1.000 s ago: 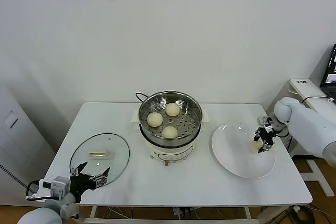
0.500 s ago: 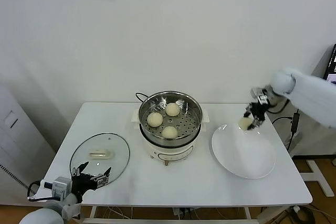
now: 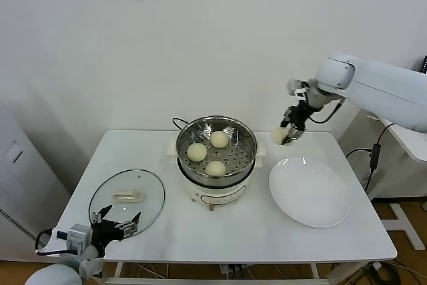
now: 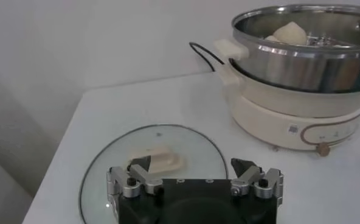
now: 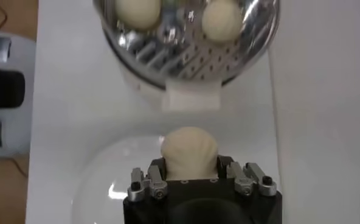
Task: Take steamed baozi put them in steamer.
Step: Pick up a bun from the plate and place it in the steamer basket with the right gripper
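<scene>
White surface (image 3: 200,231) set against a plain pale wall. Right gripper (image 3: 291,133) hangs in the air, pinching one steamed baozi (image 3: 279,136) between its fingers; the steamer (image 3: 215,158) stands below and to the gripper's left, and the empty white plate (image 3: 309,191) lies beneath it, slightly nearer the onlooker. Three more baozi (image 3: 196,152) rest on the steamer's perforated tray, well apart from the carried one. Left gripper (image 3: 115,224) is parked at the surface's near left corner, fingers spread and holding nothing; the glass lid (image 3: 127,195) lies flat just beyond it, its cream handle up.
</scene>
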You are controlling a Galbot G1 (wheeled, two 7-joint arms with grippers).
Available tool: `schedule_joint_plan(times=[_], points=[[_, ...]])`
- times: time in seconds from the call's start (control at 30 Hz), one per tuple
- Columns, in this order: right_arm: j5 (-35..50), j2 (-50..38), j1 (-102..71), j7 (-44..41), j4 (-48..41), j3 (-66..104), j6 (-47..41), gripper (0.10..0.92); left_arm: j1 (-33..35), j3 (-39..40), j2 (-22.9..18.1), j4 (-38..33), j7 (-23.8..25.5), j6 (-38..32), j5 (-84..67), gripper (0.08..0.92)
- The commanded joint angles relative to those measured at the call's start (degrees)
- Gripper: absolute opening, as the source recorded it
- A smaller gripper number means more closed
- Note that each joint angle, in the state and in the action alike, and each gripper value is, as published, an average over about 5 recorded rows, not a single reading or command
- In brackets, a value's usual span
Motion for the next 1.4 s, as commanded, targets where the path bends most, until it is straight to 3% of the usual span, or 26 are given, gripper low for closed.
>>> schedule_joint_plan(times=[0.03, 0.43, 1.13, 1.4], points=[[11.92, 10.36, 1.67, 6.83, 1.14, -2.85, -8.31, 0.509, -0.57, 0.68, -0.14, 0.15, -0.12, 0.21, 0.11, 0.823], [10.96, 17.82, -6.95, 10.15, -4.77, 0.05, -10.99, 0.509, -0.73, 0.77, -0.35, 0.03, -0.11, 0.46, 0.10, 0.823], [5.79, 18.46, -13.40, 12.68, -7.14, 1.50, -12.23, 0.509, -0.58, 0.29, -0.36, 0.14, -0.09, 0.42, -0.12, 0.823], [6.12, 17.83, -13.90, 13.20, -7.06, 3.44, -12.32, 0.576, -0.11, -0.22, -0.40, 0.06, -0.07, 0.27, -0.20, 0.823]])
